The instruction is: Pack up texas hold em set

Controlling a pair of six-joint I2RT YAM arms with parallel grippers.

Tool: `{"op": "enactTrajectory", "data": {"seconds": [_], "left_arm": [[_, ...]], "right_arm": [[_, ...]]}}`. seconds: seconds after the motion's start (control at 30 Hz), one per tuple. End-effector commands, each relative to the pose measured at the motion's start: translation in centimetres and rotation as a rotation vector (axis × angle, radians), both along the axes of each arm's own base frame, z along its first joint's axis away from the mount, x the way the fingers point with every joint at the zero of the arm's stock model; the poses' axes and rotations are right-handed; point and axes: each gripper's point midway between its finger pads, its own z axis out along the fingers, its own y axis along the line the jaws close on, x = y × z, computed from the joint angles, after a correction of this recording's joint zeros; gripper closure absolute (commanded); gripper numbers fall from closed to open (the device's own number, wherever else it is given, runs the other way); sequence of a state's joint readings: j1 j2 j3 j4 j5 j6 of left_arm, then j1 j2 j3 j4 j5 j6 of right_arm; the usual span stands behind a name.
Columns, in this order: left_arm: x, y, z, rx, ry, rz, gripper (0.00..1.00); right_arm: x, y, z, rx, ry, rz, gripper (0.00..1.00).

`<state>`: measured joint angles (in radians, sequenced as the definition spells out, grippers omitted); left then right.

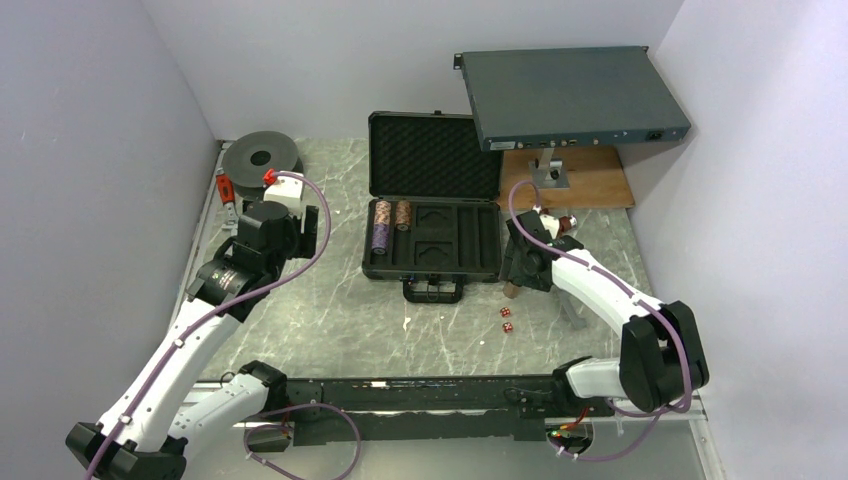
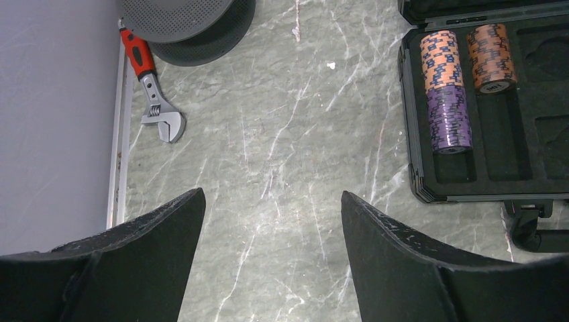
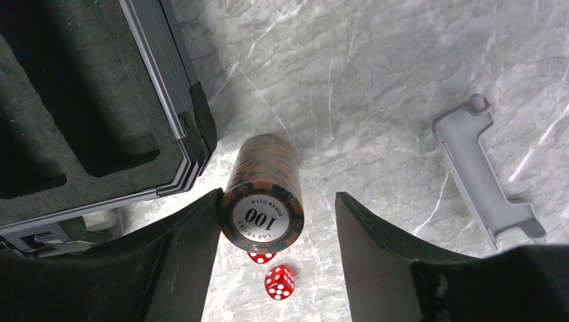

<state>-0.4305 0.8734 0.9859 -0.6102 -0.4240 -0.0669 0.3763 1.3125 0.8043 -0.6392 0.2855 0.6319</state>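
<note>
The black briefcase [image 1: 432, 272] lies open mid-table, its foam lid [image 1: 432, 155] raised. Its tray holds a brown-over-purple chip column [image 2: 446, 117] and a short brown stack [image 2: 491, 59]. Another brown chip stack [image 3: 263, 194] stands on the table by the case's front right corner [image 3: 188, 127]. My right gripper [image 3: 278, 201] is open around it: the left finger touches it and the right finger is apart. Two red dice [image 3: 279, 282] lie just in front of it and show in the top view [image 1: 506, 320]. My left gripper [image 2: 272, 201] is open and empty over bare table left of the case.
A grey metal rack box [image 1: 570, 95] sits on a stand over a wooden board [image 1: 590, 180] at the back right. A dark spool [image 1: 262, 155] and a red-handled wrench [image 2: 151, 90] lie at the back left. A grey plastic bracket [image 3: 483, 174] lies right of my right gripper.
</note>
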Motion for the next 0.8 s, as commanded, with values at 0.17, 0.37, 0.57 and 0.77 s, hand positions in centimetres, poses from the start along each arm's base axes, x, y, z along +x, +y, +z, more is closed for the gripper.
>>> {"op": "enactTrajectory", "data": {"seconds": [0.17,0.37,0.57,0.77], "left_arm": [[0.3,0.2,0.7,-0.003,-0.031,0.008,0.20],[0.3,0.3,0.8,-0.002,-0.035,0.012,0.20],[0.3,0.3,0.9,-0.003,-0.036,0.010,0.20],[0.2,0.1,1.1,-0.008,-0.045,-0.005,0.20]], "right_arm": [[0.8,0.1,0.1,0.014,-0.030,0.000,0.42],[0.9,0.5,-0.1,0.032,-0.032,0.021,0.53],[0.9,1.4,0.2,0.069,-0.034,0.064,0.75],[1.4,1.3,2.7,0.066,-0.088,0.082,0.96]]}}
